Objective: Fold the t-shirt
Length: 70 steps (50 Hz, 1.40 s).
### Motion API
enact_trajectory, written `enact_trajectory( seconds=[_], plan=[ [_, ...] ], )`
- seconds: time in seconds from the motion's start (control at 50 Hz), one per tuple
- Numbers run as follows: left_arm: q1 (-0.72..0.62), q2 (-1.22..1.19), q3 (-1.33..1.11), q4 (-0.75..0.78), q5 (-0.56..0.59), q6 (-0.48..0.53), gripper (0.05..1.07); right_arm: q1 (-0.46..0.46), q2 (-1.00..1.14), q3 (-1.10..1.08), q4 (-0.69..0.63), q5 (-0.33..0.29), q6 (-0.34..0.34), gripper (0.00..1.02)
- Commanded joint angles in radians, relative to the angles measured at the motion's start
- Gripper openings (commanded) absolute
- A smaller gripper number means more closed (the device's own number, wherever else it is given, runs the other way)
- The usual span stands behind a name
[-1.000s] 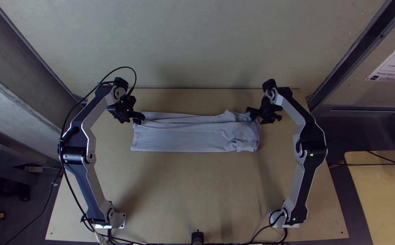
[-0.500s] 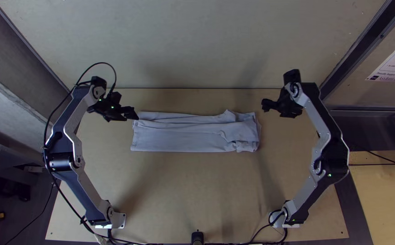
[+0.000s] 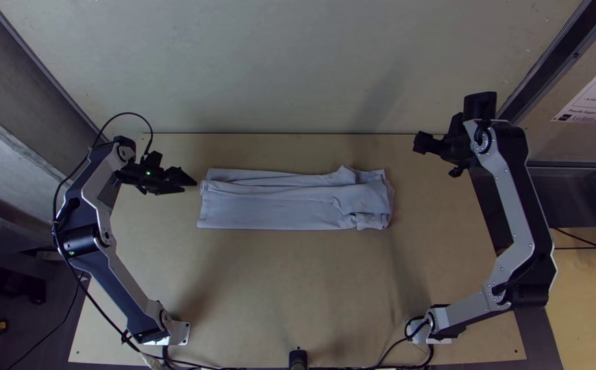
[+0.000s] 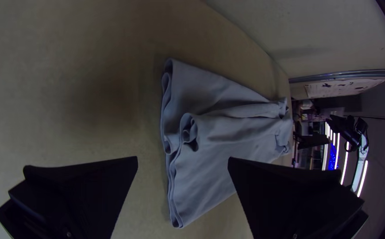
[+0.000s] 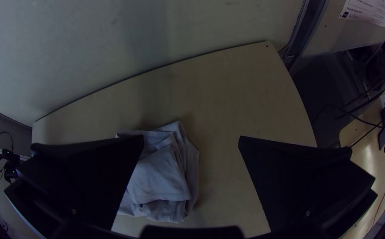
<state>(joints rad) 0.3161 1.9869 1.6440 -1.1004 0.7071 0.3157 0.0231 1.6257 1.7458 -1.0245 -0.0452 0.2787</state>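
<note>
A light grey t-shirt (image 3: 270,209) lies folded into a long, narrow strip on the light wooden tabletop (image 3: 298,288), in its far half and roughly midway between its side edges. The strip runs side to side, parallel to the far edge. Its near edge is almost straight, while its far edge rises in a small peak toward the right end. The cloth at that end is rumpled, with overlapping layers; at the left end, stacked folds and a loosely rolled part show.

The left hand (image 3: 192,182) is just beside the t-shirt's left end, apart from the cloth. In the left wrist view, the left hand (image 4: 182,159) has its fingers spread, with nothing pinched between them.

The right hand (image 3: 436,158) is by the tabletop's far right corner, well apart from the t-shirt's right end. The right wrist view shows the right hand (image 5: 191,137) spread wide too, and holding nothing.

A pale wall (image 3: 298,62) stands beyond the far edge.
</note>
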Motion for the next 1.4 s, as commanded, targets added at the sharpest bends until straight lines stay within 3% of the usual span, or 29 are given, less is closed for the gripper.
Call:
enact_trajectory(
  seconds=[0.0, 0.08, 0.38, 0.48, 0.7, 0.92, 1.06, 1.08, 1.12, 1.22, 1.24, 1.38],
  plan=[
    [0.017, 0.066, -0.035, -0.006, 0.055, 0.069, 1.03, 0.001, -0.032, -0.015, 0.024, -0.007, -0.009, 0.98],
    [0.032, 0.107, -0.041, -0.003, 0.143, 0.095, 1.03, 0.003, -0.035, -0.009, 0.029, -0.007, -0.009, 0.98],
    [-0.031, 0.13, -0.069, 0.017, 0.147, 0.083, 1.03, 0.02, -0.026, -0.011, 0.041, -0.005, -0.004, 0.98],
    [-0.087, 0.122, -0.092, 0.043, 0.149, 0.051, 1.03, 0.031, -0.018, -0.014, 0.047, -0.005, 0.001, 0.98],
    [-0.242, 0.096, -0.147, 0.211, 0.138, -0.13, 1.03, 0.052, -0.01, -0.028, 0.047, -0.005, 0.01, 0.98],
    [-0.387, 0.099, -0.145, 0.338, 0.005, -0.297, 1.03, 0.051, -0.035, -0.083, 0.049, -0.005, 0.013, 0.98],
    [-0.469, 0.089, -0.138, 0.359, -0.198, -0.36, 1.01, 0.046, -0.073, -0.152, 0.078, -0.007, 0.016, 0.98],
    [-0.483, 0.085, -0.139, 0.358, -0.232, -0.365, 0.99, 0.044, -0.078, -0.163, 0.081, -0.007, 0.016, 0.98],
    [-0.502, 0.079, -0.142, 0.356, -0.287, -0.369, 0.83, 0.043, -0.087, -0.184, 0.089, -0.007, 0.016, 0.98],
    [-0.526, 0.058, -0.156, 0.369, -0.35, -0.391, 0.13, 0.041, -0.109, -0.243, 0.116, -0.007, 0.017, 0.98],
    [-0.526, 0.052, -0.161, 0.375, -0.35, -0.392, 0.07, 0.041, -0.113, -0.253, 0.124, -0.007, 0.019, 0.98],
    [-0.52, 0.003, -0.184, 0.381, -0.425, -0.395, 0.08, 0.044, -0.141, -0.31, 0.161, -0.007, 0.037, 0.98]
  ],
)
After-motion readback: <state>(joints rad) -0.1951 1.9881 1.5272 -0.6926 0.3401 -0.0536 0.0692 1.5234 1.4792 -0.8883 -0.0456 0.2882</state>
